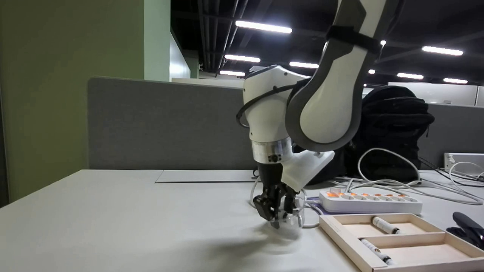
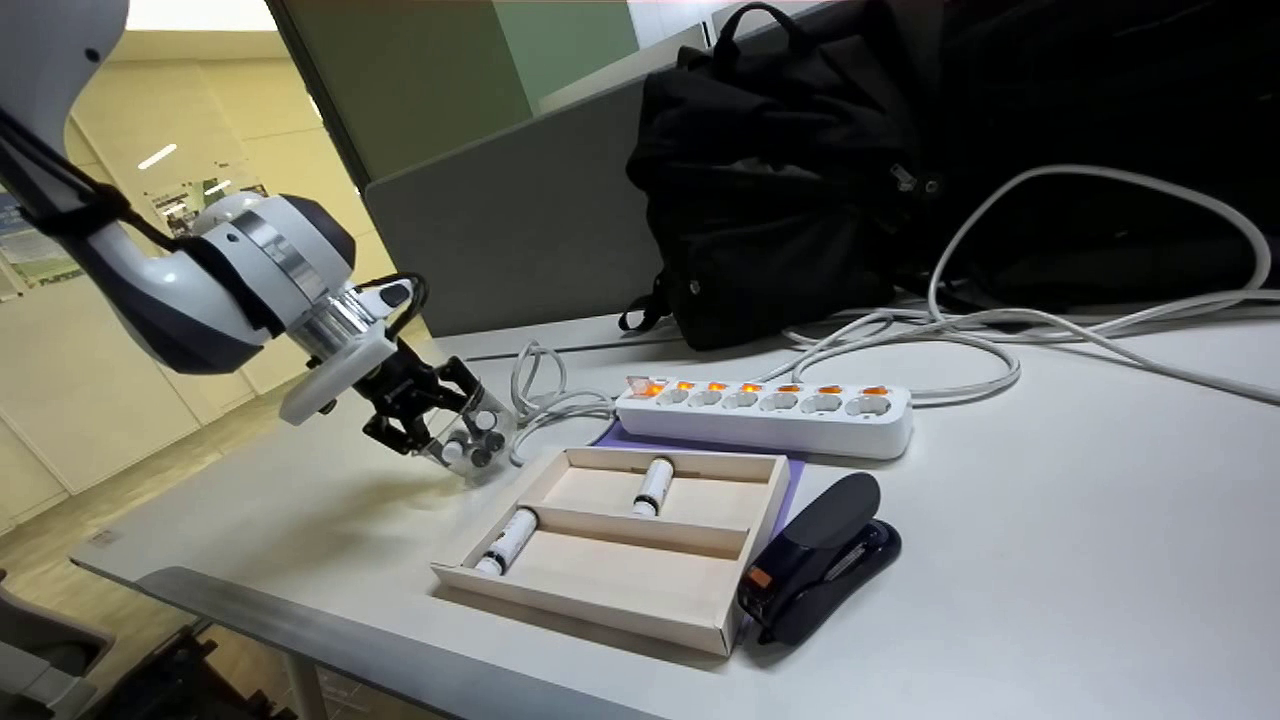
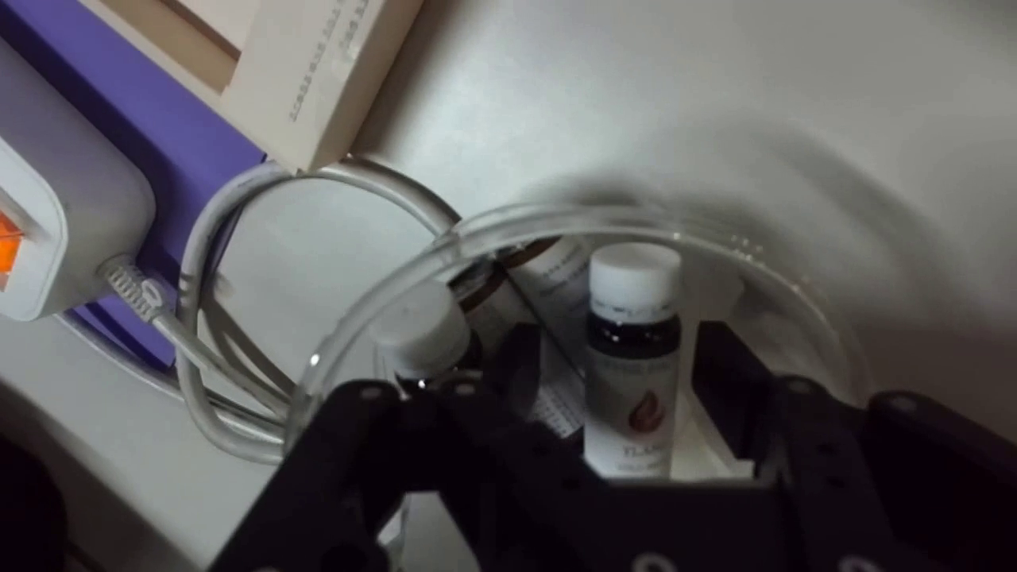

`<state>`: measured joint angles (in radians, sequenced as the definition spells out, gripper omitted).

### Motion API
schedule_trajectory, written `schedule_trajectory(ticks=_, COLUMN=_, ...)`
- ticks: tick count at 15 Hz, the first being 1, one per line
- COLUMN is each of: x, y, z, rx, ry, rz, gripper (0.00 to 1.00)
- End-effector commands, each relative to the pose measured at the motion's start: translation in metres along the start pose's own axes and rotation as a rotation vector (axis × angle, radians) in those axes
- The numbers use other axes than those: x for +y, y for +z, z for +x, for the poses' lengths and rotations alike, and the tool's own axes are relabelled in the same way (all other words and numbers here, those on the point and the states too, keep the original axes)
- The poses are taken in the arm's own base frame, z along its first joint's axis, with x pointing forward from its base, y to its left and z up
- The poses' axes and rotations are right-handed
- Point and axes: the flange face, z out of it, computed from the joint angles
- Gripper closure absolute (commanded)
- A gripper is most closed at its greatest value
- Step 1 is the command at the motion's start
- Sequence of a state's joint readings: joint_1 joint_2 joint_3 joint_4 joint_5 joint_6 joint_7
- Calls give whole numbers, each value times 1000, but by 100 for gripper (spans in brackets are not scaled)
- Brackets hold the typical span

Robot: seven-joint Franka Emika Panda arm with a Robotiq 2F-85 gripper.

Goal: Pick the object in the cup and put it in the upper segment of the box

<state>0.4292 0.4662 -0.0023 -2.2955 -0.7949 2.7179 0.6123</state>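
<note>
The gripper (image 3: pixel 618 368) stands spread, either side of a white-capped vial (image 3: pixel 636 373) in the clear cup (image 3: pixel 588 222). Grasping seems in hand; next calls for closing, then lifting out towards the upper segment of the box (image 2: pixel 590 490)

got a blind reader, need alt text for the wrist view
The open hand frames a white-capped vial in a clear cup, other vials beside it. At left are a box corner, looped cable and power strip.

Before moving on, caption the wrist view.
Open black pincer framing a white-capped, cylindrical vial inside a clear, round cup.
</note>
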Motion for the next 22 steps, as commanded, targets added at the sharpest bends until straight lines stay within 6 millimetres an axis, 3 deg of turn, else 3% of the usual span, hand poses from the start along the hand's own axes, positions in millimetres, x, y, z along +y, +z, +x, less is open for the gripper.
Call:
schedule_trajectory(ticks=1, x=3, y=27, z=-15, rx=-34, ry=17, rz=9, gripper=63)
schedule_trajectory(ticks=3, x=9, y=27, z=-15, rx=-30, ry=27, rz=4, gripper=67)
schedule_trajectory(ticks=7, x=21, y=28, z=-19, rx=-30, ry=53, rz=29, gripper=97)
schedule_trajectory(ticks=12, x=28, y=27, z=-15, rx=4, ry=81, rz=239, gripper=94)
schedule_trajectory(ticks=15, x=19, y=15, z=-4, rx=60, ry=62, rz=383, gripper=94)
schedule_trajectory(ticks=19, x=-5, y=-10, z=11, rx=99, ry=1, rz=568, gripper=94)
schedule_trajectory(ticks=22, x=-2, y=-34, z=14, rx=115, ry=-22, rz=606, gripper=94)
